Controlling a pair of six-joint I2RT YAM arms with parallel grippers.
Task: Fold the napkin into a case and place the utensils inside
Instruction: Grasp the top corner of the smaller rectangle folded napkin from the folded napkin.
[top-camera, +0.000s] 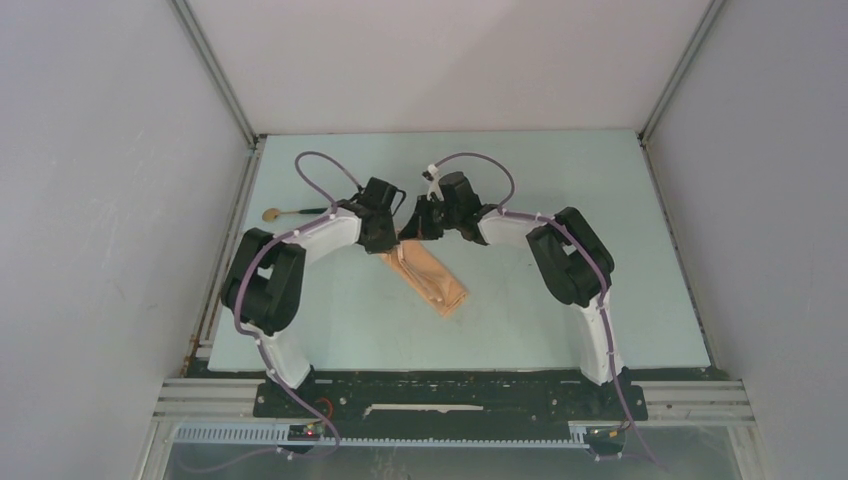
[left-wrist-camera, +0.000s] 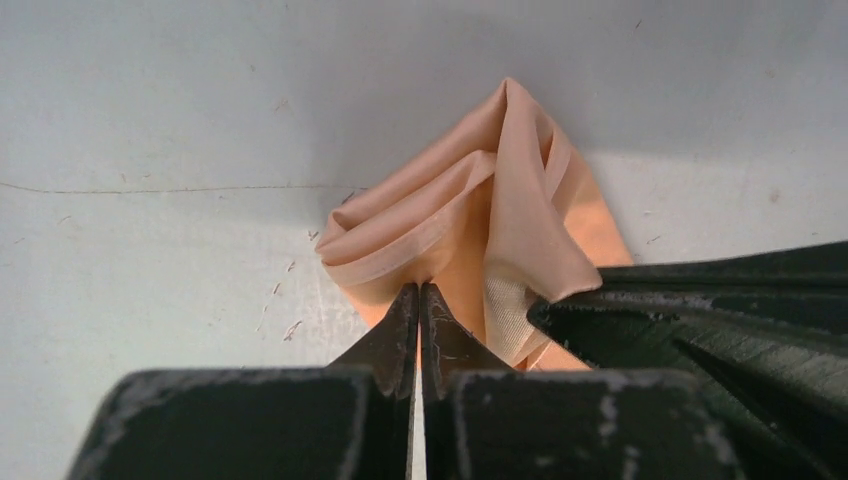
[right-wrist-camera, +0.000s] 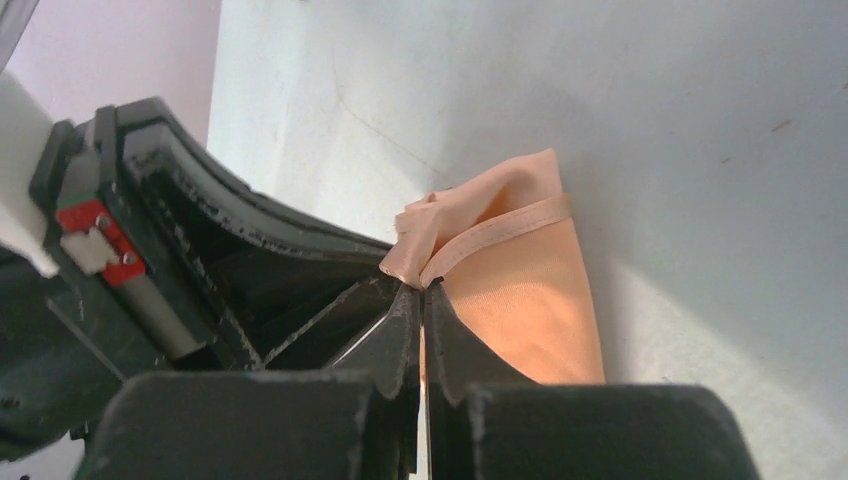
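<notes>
Left pincer (left-wrist-camera: 420, 292), right pincer (right-wrist-camera: 422, 292) on creased peach napkin (left-wrist-camera: 470, 200)

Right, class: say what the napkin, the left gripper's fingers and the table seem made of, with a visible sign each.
The napkin: thin woven cloth, slight sheen; it drapes in soft folds. The fingers of the left gripper: likely hard black plastic, matt, edges scuffed grey. The table: pale, matt, finely scratched; material unclear.

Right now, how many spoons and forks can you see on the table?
1. A spoon lies near the left edge of the table, apart from the napkin in the middle. Another utensil may be hidden from view.
</notes>
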